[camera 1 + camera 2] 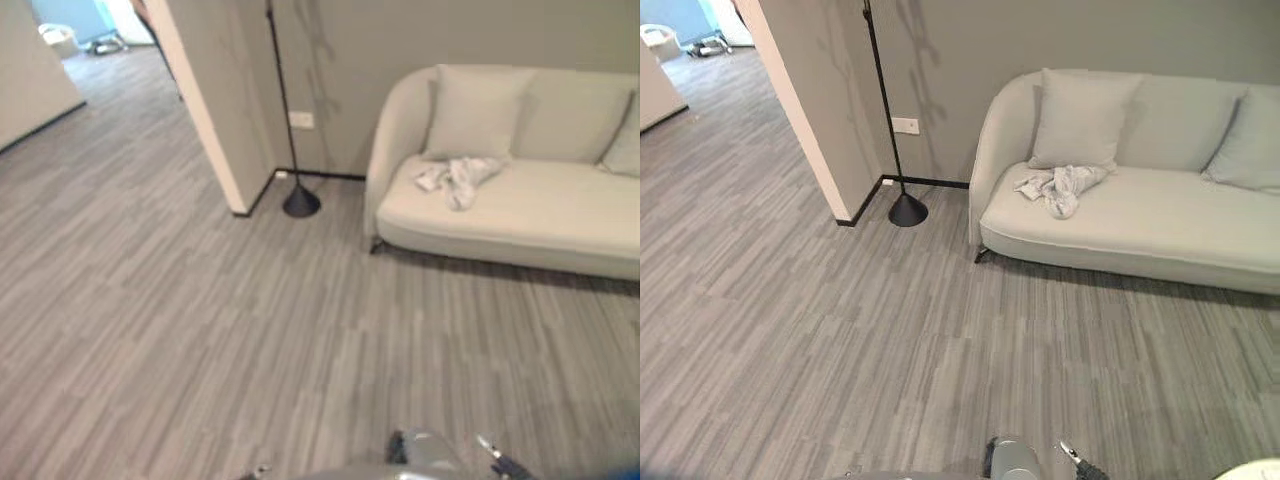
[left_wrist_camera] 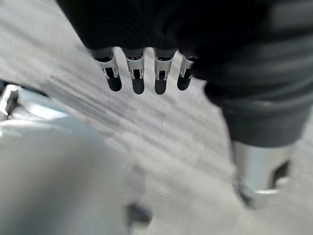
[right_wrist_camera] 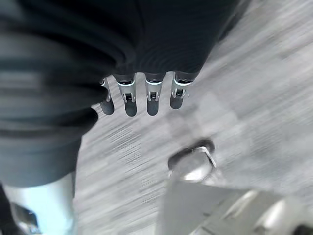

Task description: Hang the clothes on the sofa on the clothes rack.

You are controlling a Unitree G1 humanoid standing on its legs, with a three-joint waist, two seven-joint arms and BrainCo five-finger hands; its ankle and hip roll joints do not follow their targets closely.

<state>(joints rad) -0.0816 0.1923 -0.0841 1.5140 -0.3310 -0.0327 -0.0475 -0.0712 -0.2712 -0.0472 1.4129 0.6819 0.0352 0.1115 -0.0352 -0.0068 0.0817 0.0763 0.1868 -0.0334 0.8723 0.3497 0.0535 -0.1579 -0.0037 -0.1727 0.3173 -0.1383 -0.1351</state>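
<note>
The crumpled pale clothes [image 1: 1060, 186] lie on the cream sofa [image 1: 1160, 235] seat, just in front of a cushion [image 1: 1080, 118] (near its left end). Left hand [image 2: 146, 78] and right hand [image 3: 142, 95] hang over grey floor [image 1: 200, 330], fingers relaxed, holding nothing.

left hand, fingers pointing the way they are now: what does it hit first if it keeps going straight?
Probably the grey plank floor. The left hand holds nothing, its fingers straight and pointing down at bare floor, nothing between them and it. How far off is unclear.
</note>
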